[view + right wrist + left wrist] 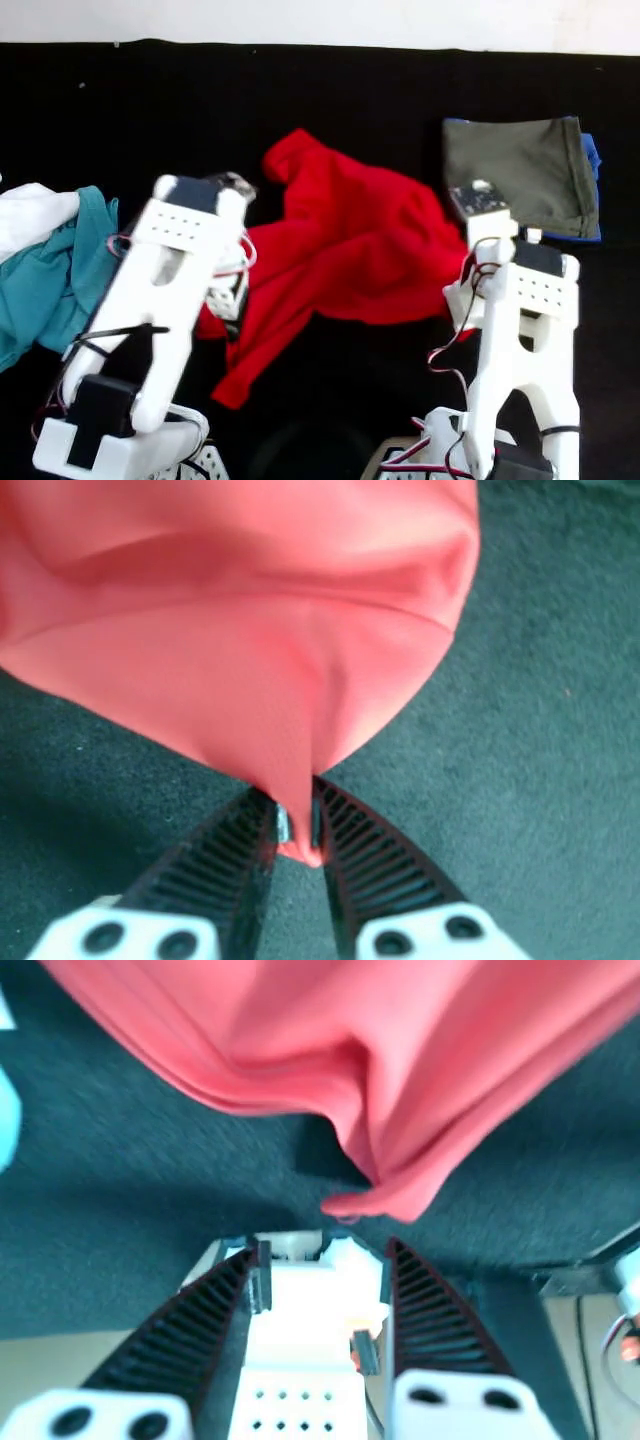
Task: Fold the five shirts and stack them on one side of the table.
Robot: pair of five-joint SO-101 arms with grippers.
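High view: red shirt (pixel 350 240) lies crumpled mid black surface (pixel 150 110). Right fingers (pixel 335 815) clenched on its edge. Left fingers (pixel 410 1280) spread, empty, just short of a fold. Grey shirt (pixel 520 175) folded on blue shirt (pixel 592 155), far right. Teal shirt (pixel 50 270) and white shirt (pixel 30 215) heaped at left edge.

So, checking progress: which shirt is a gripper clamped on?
The red shirt mid-table: the right gripper pinches its edge; no other shirt is held.

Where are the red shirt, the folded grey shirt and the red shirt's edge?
red shirt (pixel 350 240): high view, crumpled middle.
folded grey shirt (pixel 520 175): high view, top face.
red shirt's edge (pixel 292 798): right wrist view, between fingertips.
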